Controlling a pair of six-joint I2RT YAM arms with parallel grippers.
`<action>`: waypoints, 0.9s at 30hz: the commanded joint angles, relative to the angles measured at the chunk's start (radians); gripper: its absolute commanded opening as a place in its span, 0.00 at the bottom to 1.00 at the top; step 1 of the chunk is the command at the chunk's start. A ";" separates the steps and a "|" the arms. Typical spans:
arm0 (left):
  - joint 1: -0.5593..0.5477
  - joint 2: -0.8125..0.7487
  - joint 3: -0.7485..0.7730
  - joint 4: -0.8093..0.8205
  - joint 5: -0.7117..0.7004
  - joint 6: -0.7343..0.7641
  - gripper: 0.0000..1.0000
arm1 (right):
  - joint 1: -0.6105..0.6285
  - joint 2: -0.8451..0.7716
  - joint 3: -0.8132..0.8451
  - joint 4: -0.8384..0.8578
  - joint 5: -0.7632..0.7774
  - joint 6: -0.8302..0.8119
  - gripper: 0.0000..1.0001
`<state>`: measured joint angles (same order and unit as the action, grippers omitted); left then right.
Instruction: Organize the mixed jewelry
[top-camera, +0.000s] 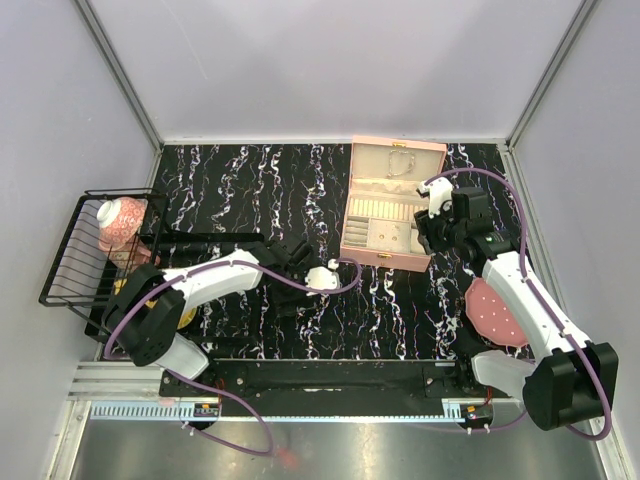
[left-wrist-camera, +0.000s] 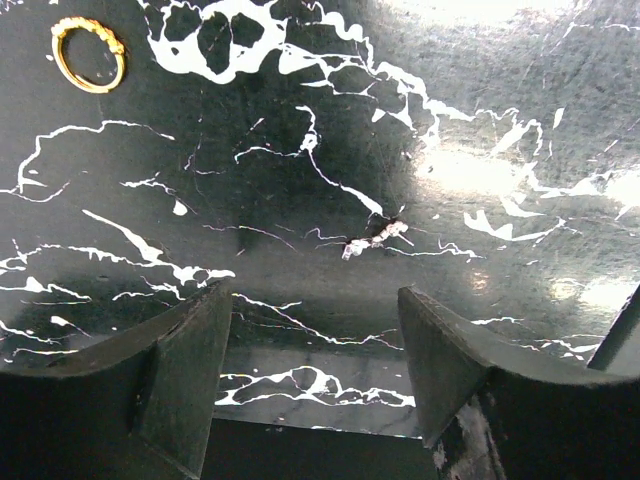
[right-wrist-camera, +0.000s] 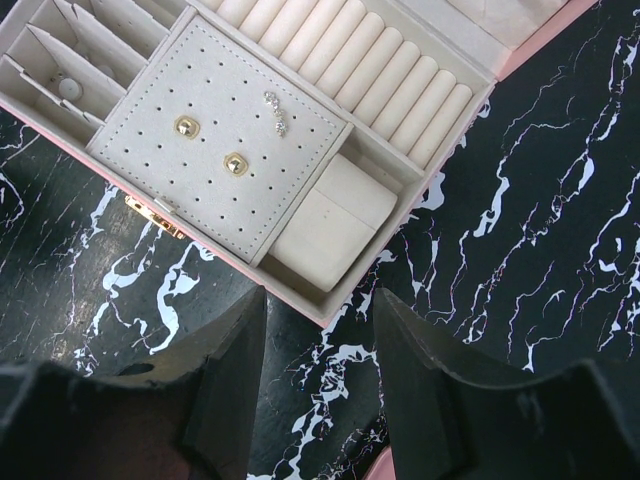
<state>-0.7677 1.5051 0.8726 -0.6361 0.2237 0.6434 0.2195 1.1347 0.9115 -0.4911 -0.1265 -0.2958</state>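
**A robot lab test cell**

We see a boxed-in bench set up for robot trials. Plain pale wall panels (top-camera: 330, 60) close three sides, joined by bare aluminium struts (top-camera: 120, 75) running to the upper corners of the frame. The table (top-camera: 250, 180) wears a black marble-pattern sheet. Along the bottom edge a left arm (top-camera: 215, 277) and a right arm (top-camera: 530, 295) are bolted to a black base plate (top-camera: 330, 375) beside a metal rail (top-camera: 120, 378), with purple cables (top-camera: 485, 171) looping free. The household things are few: a pink jewelry box (top-camera: 385, 215) upper right, a wire rack (top-camera: 75, 265) at left, a gold ring (left-wrist-camera: 88, 24) loose on the table.
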 joint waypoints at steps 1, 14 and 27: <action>-0.005 -0.011 0.006 0.036 0.035 0.053 0.70 | -0.005 -0.015 0.000 0.026 -0.032 -0.008 0.53; -0.028 0.000 -0.003 0.070 0.045 0.070 0.69 | -0.005 -0.013 -0.003 0.026 -0.041 -0.011 0.52; -0.053 0.018 -0.029 0.088 0.031 0.091 0.68 | -0.005 -0.016 -0.006 0.025 -0.044 -0.011 0.52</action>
<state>-0.8108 1.5215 0.8654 -0.5743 0.2382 0.7074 0.2195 1.1347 0.9081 -0.4911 -0.1516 -0.2993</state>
